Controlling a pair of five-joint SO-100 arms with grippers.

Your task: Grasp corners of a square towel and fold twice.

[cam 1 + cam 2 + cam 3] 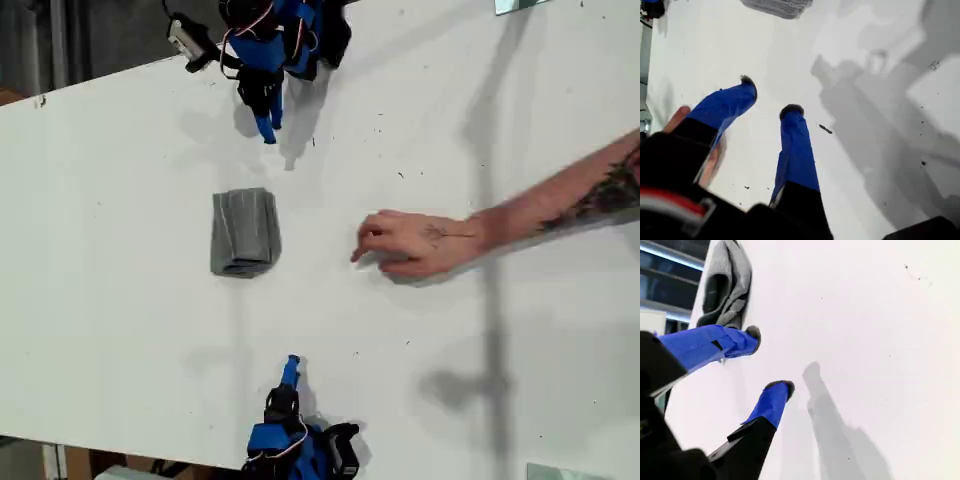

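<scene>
Grey striped towel (244,232), folded into a small rectangle, lies on the white table (110,300) between the two arms, touched by neither. My first gripper (769,99) and my second gripper (771,358) both hover over bare table with blue fingers spread, holding nothing; in the exterior view the first is the upper one and the second the lower one. A person's hand (412,243) rests on the table toward the exterior view's right, apart from the towel.

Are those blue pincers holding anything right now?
No. My first pincer and second pincer are both open and empty; the folded towel lies free.
</scene>
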